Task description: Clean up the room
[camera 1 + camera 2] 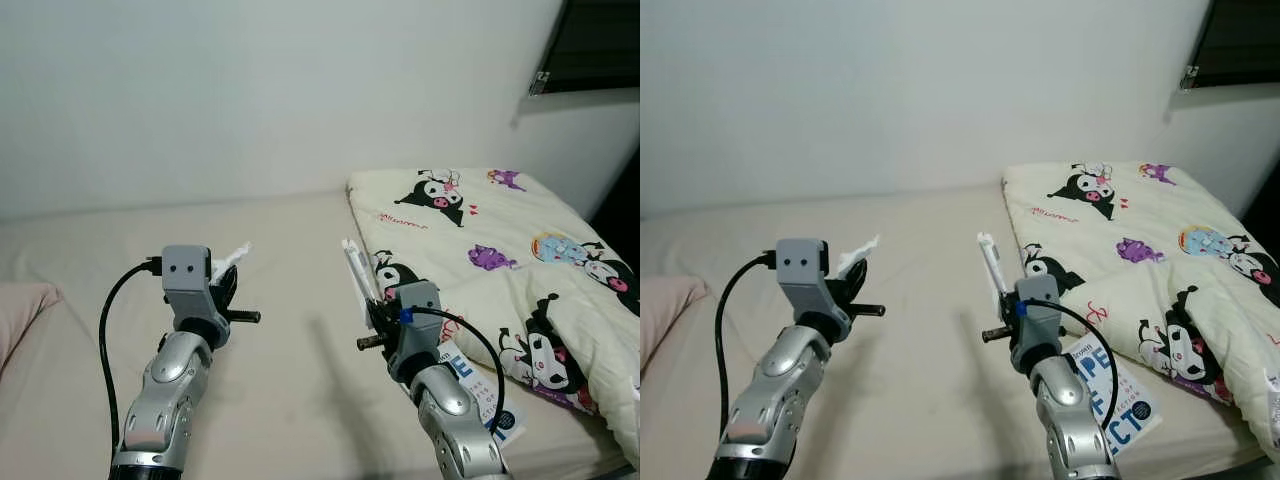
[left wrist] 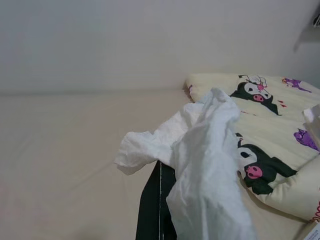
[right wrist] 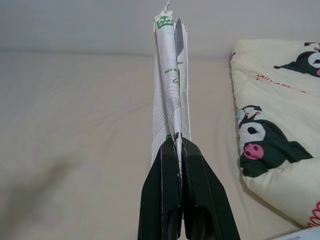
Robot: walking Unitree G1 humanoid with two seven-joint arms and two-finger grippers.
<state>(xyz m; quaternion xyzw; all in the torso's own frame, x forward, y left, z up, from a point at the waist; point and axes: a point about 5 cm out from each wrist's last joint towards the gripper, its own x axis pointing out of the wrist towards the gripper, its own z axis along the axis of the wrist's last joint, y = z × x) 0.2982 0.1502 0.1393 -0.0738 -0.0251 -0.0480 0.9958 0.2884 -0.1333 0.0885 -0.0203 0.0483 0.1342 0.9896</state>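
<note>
My left gripper [image 1: 226,283] is shut on a crumpled white tissue [image 2: 200,145], held up over the beige bed sheet [image 1: 290,250]. The tissue drapes over the black fingers [image 2: 156,210] and hides their tips. My right gripper [image 3: 176,144] is shut on a flat white paper wrapper with green print [image 3: 170,85], which stands upright above the fingers [image 3: 162,195]. In the head views the wrapper [image 1: 990,262] hangs just left of the blanket's edge, and the tissue [image 1: 855,255] sits at about the same height on the left.
A cream blanket with cartoon prints [image 1: 500,250] covers the right part of the bed. A book [image 1: 1110,395] lies partly under its near edge. A pink pillow [image 1: 20,310] is at the far left. The white wall [image 1: 250,90] runs behind the bed, with a dark window [image 1: 600,40] at top right.
</note>
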